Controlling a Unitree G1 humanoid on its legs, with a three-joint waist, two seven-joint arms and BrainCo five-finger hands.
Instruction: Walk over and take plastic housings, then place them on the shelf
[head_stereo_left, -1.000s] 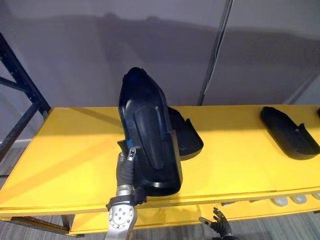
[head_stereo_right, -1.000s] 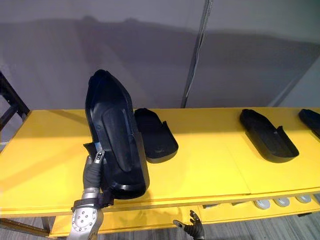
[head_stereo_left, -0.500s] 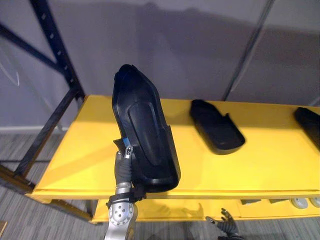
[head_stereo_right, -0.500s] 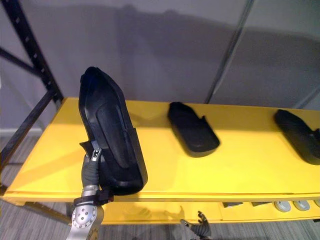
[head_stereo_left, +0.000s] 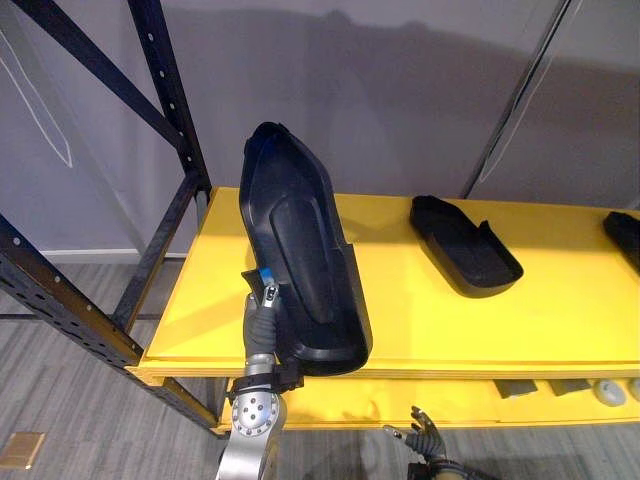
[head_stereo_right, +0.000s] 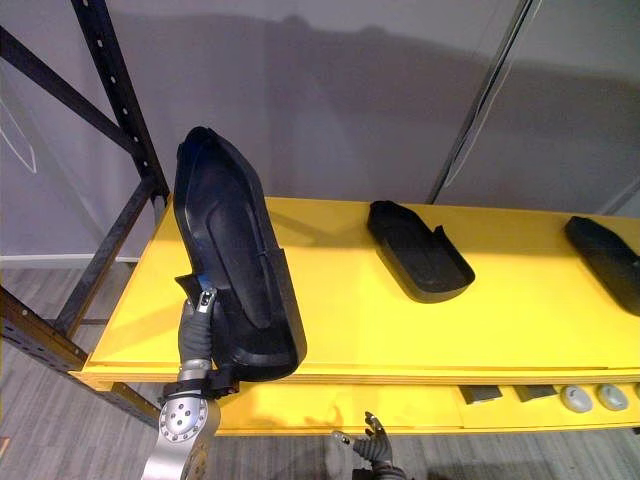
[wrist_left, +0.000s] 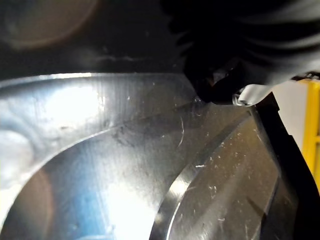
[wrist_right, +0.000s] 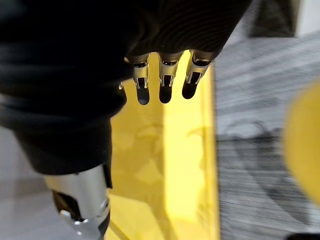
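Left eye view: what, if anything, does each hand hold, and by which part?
The left hand grips the black plastic housing by its side edge near the wide lower end. The right hand holds nothing.

black plastic housings: 3 all up – the upright housing (head_stereo_right: 240, 280), the flat housing (head_stereo_right: 418, 250) and the edge housing (head_stereo_right: 605, 250), that last one partly cut off
yellow shelf boards: 2 – upper board (head_stereo_right: 380, 320), lower board (head_stereo_right: 290, 412)
dark blocks (head_stereo_right: 482, 394): 2, on the lower board
pale round pieces (head_stereo_right: 572, 398): 2, right next to those
robot hands: 2 – left hand (head_stereo_left: 262, 325), right hand (wrist_right: 162, 85)
black rack post (head_stereo_right: 115, 100): 1 upright, plus slanted braces I honestly can't count
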